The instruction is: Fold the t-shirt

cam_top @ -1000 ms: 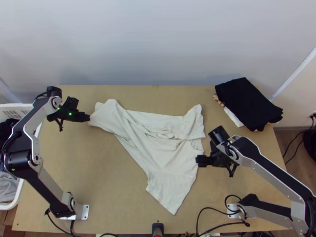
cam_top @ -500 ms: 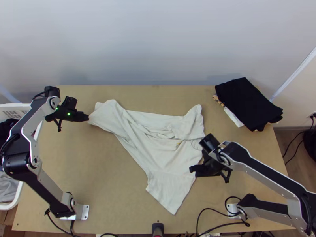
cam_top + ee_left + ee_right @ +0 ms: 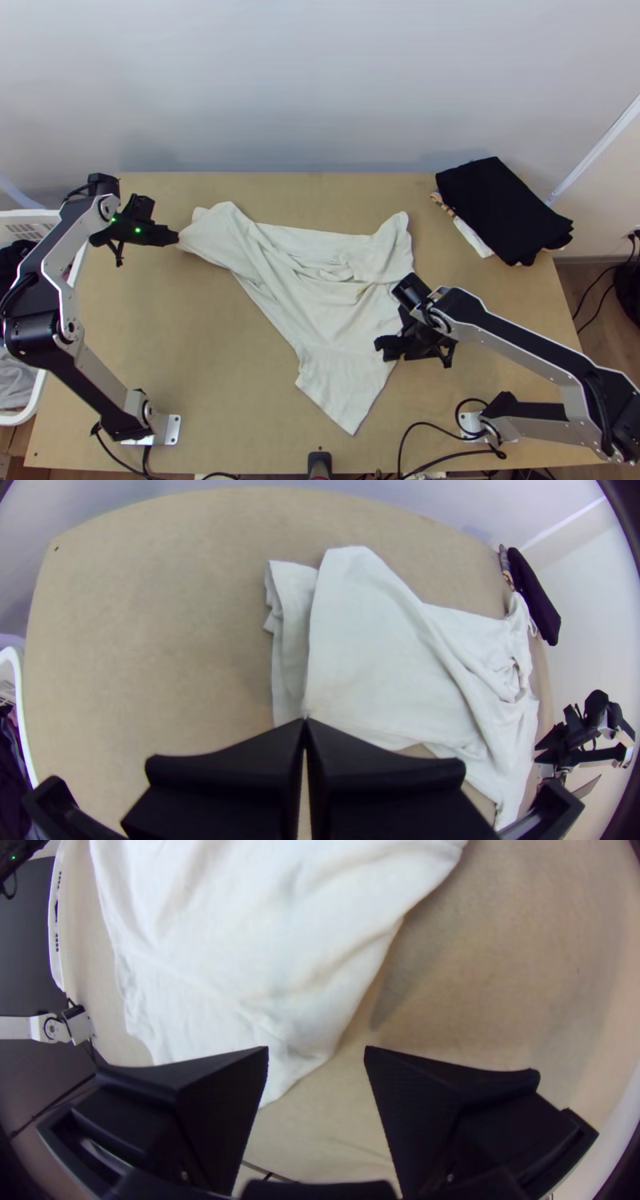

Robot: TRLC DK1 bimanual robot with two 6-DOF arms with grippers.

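one wooden table (image 3: 200,360) is holding the white t-shirt (image 3: 320,308), creased, across its middle. black cloth (image 3: 504,208) is lying folded at far right. the left gripper (image 3: 177,238) is pinching the t-shirt's left edge; the right gripper (image 3: 386,344) is gaping open at its right edge.

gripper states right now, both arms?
Left gripper: closed, pinching the edge of the white shirt.
Right gripper: open, fingers apart by the shirt's edge, holding nothing.
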